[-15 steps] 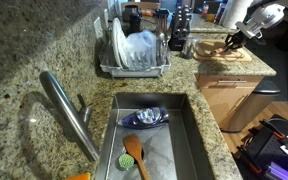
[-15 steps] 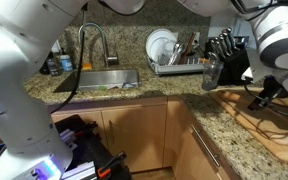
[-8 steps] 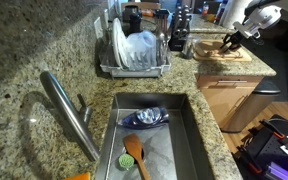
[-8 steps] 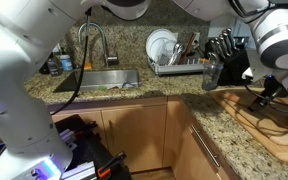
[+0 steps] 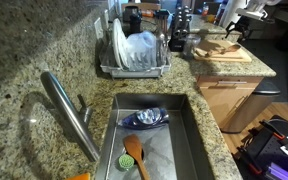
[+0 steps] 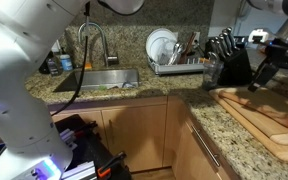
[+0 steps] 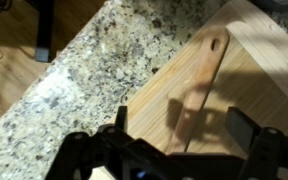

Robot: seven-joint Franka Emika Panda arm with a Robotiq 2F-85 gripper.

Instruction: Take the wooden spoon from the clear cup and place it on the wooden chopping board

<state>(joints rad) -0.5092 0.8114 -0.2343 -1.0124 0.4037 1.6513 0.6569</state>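
In the wrist view the slim pale wooden spoon (image 7: pixel 200 78) lies flat on the wooden chopping board (image 7: pixel 259 75), near the board's edge. My gripper (image 7: pixel 181 135) hangs open above the spoon and casts a shadow on it, with one dark finger (image 7: pixel 119 122) to each side and no contact. In both exterior views the gripper (image 5: pixel 242 33) (image 6: pixel 256 82) hovers over the board (image 5: pixel 229 54) (image 6: pixel 279 128). The clear cup (image 6: pixel 212 71) stands on the counter beside the board. The spoon looks small but can be seen in the exterior views.
A dark knife block (image 6: pixel 230 62) stands behind the board next to the cup. A dish rack (image 5: pixel 134 52) with plates sits further along the granite counter (image 7: pixel 89 70). The sink (image 5: pixel 189 140) holds an orange-brown spoon (image 5: pixel 134 155), below the faucet (image 5: pixel 69 108).
The gripper was shut low over the board, then opened and let the spoon go. It has since risen, and the spoon stays on the board.
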